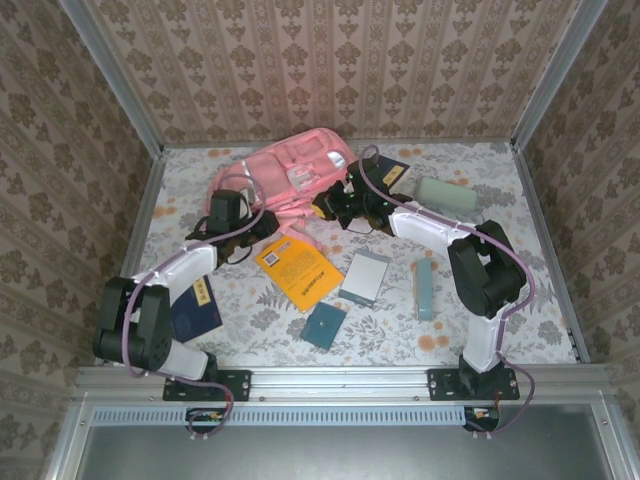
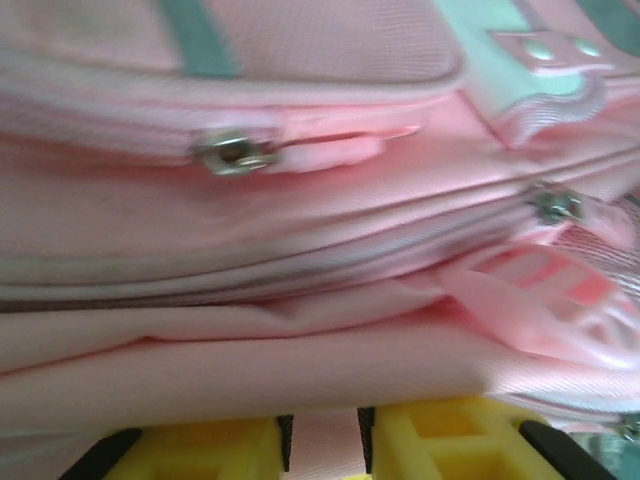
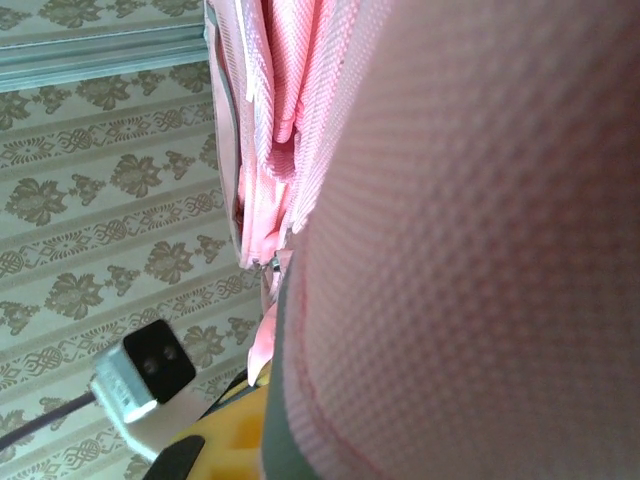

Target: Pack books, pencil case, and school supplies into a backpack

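The pink backpack (image 1: 290,172) lies at the back middle of the table. My left gripper (image 1: 250,222) is at its near left edge; in the left wrist view the jaws (image 2: 322,440) are partly open at a fold of the backpack's pink fabric (image 2: 320,370), below two zip pulls. My right gripper (image 1: 328,205) is at the backpack's right edge, shut on the backpack; its mesh fabric (image 3: 470,250) hides all but one yellow finger (image 3: 225,440). On the table lie an orange-yellow book (image 1: 298,268), a grey-white book (image 1: 365,277), a navy book (image 1: 197,308), a dark blue book (image 1: 392,172), the mint pencil case (image 1: 445,193), a pale-teal bar box (image 1: 424,288) and a dark-teal pad (image 1: 323,325).
Patterned walls with metal corner posts (image 1: 110,75) close in the table on three sides. A metal rail (image 1: 340,385) runs along the near edge where both arm bases are bolted. The left arm's forearm (image 1: 180,265) passes over the navy book.
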You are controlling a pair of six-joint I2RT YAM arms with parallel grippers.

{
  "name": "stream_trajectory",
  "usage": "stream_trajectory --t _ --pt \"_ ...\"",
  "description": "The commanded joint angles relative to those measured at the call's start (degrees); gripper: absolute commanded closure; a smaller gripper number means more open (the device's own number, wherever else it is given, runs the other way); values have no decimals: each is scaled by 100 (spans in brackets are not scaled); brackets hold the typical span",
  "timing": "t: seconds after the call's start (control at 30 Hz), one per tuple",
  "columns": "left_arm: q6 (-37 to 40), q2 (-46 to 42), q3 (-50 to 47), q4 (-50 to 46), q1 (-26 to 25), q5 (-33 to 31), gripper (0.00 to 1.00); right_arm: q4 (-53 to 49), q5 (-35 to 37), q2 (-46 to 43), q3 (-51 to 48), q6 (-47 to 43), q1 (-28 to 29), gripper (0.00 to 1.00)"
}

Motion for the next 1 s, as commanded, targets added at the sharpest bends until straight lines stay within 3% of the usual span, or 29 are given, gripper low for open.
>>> stream_trajectory --t 0.0,0.23,0.53,0.97 --pt "806 -577 -175 190 -513 -445 71 561 -1100 38 208 124 173 95" --pt "400 -538 -659 1242 -713 188 66 445 -1041 -25 396 315 173 95" --pt "19 -460 -1040 2041 -708 388 59 620 -952 45 511 665 173 95" --pt "-266 -1151 -1611 2022 -934 180 63 654 -784 262 793 949 131 96"
